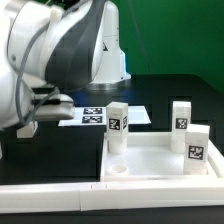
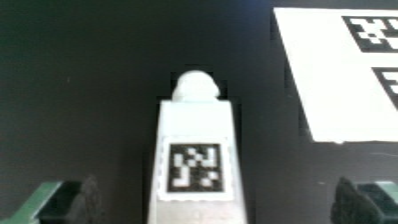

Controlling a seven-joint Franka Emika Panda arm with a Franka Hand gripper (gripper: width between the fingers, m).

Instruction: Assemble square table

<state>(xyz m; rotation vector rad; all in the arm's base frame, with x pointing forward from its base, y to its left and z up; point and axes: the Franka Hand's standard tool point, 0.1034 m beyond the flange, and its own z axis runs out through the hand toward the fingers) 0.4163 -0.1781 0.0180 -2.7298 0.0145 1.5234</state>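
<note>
A white leg (image 2: 192, 140) with a black-and-white tag lies flat on the black table, its rounded tip pointing away from the wrist. My gripper (image 2: 210, 205) is open, and its dark fingers (image 2: 50, 200) stand wide on either side of the leg without touching it. In the exterior view the gripper (image 1: 45, 108) hangs low at the left, and the arm hides part of that leg. The white square plate (image 1: 150, 165) lies at the exterior view's right. Three legs stand upright on it: one at the back left (image 1: 117, 124), one at the back right (image 1: 181, 114), one at the right (image 1: 196, 146).
The marker board (image 1: 90, 116) lies flat on the table beside the gripper, and shows in the wrist view too (image 2: 347, 70). A long white border rail (image 1: 90, 190) runs along the front. The robot's base (image 1: 105, 55) stands behind.
</note>
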